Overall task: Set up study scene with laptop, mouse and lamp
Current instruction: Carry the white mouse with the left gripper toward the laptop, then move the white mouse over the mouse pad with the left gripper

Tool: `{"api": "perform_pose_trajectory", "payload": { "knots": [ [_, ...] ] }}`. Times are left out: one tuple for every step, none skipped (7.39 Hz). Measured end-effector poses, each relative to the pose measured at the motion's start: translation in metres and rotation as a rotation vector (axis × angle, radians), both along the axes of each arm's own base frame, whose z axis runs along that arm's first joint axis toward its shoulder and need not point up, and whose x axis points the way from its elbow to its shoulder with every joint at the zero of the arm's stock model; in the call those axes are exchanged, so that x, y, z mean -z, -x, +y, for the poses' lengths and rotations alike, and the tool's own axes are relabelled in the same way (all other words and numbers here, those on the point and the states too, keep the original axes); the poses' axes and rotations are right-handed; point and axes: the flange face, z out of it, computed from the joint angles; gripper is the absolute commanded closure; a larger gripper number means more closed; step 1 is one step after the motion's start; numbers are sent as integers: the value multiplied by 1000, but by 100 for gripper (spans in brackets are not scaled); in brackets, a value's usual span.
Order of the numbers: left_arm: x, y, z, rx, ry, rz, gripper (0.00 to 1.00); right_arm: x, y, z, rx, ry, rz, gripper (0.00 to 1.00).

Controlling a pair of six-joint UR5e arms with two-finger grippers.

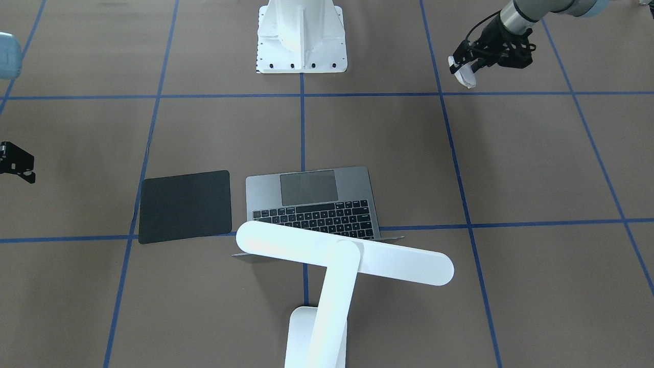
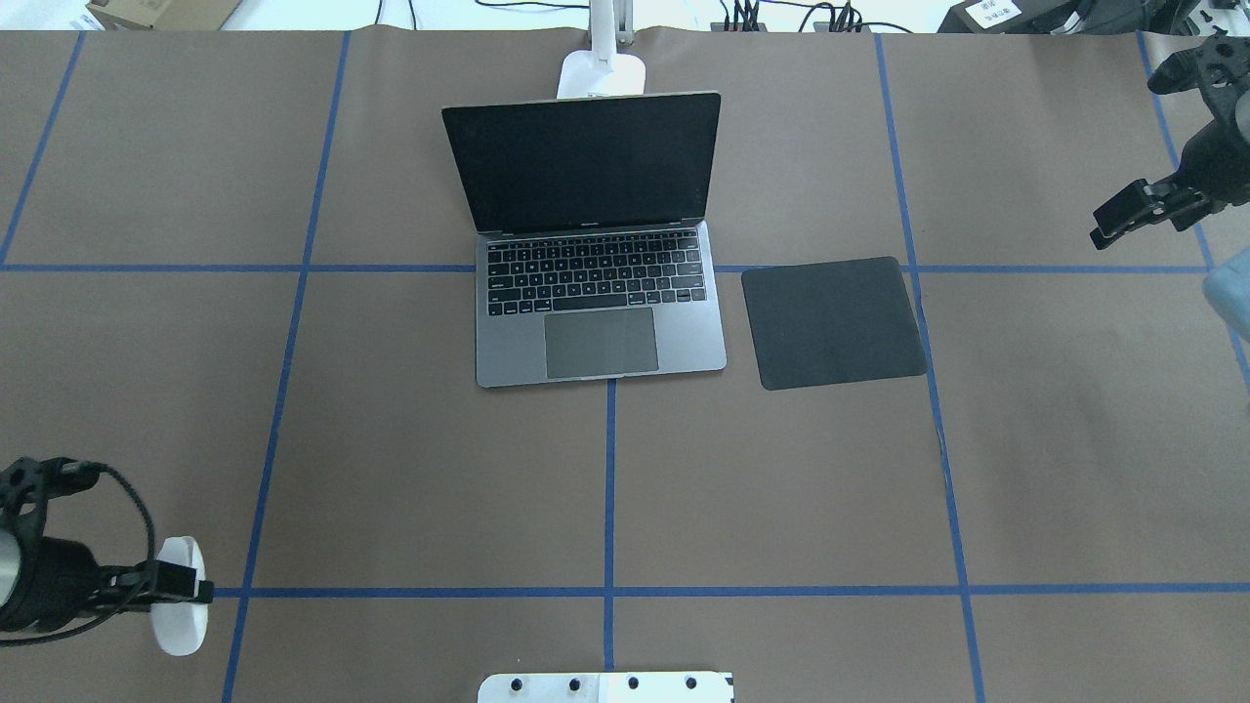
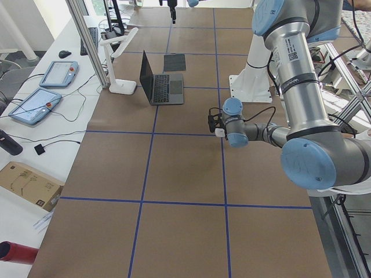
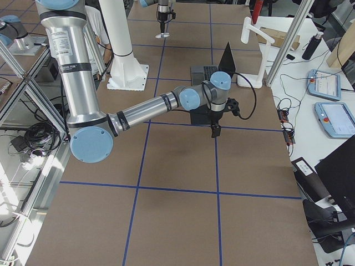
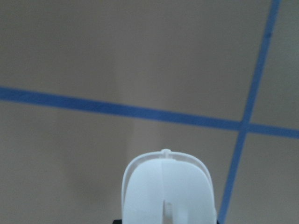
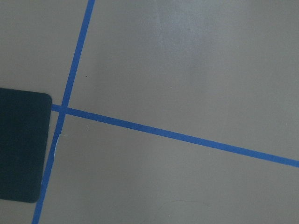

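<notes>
The laptop [image 2: 601, 312] [image 1: 357, 191] stands open at the far middle of the table, its dark screen upright. Behind it stands the lamp [image 2: 603, 73], whose long white bar head [image 1: 345, 253] is up behind the screen. My left gripper [image 2: 171, 586] [image 1: 462, 69] is at the near left, above the table, shut on the white mouse [image 2: 181, 610] [image 1: 464, 76] [image 5: 168, 191]. My right gripper [image 2: 1123, 217] [image 1: 18, 163] hovers at the far right edge with nothing in it; its fingers are apart.
A thin black square mat [image 2: 832, 322] [image 1: 185, 206] [image 6: 21, 144] lies flat just right of the laptop. The white bolted pedestal [image 2: 605, 686] [image 1: 301, 36] sits at the near middle edge. Blue tape lines cross the brown table. Cables and boxes lie beyond the far edge.
</notes>
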Motion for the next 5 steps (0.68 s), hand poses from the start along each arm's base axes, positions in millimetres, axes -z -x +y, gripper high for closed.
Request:
{"api": "perform_pose_trajectory", "payload": {
  "knots": [
    [37, -21, -27, 0, -35, -3, 100, -1, 1, -2, 1, 4, 0, 1],
    [75, -44, -51, -6, -79, -6, 100, -2, 2, -3, 2, 6, 1, 1],
    [116, -75, -73, -16, -117, -14, 100, -3, 3, -4, 2, 8, 1, 1],
    [160, -109, -94, -24, -142, -30, 100, -4, 3, -5, 2, 10, 2, 1],
    [201, -142, -114, -28, -161, -45, 100, -6, 3, -5, 3, 13, 4, 1]
  ]
}}
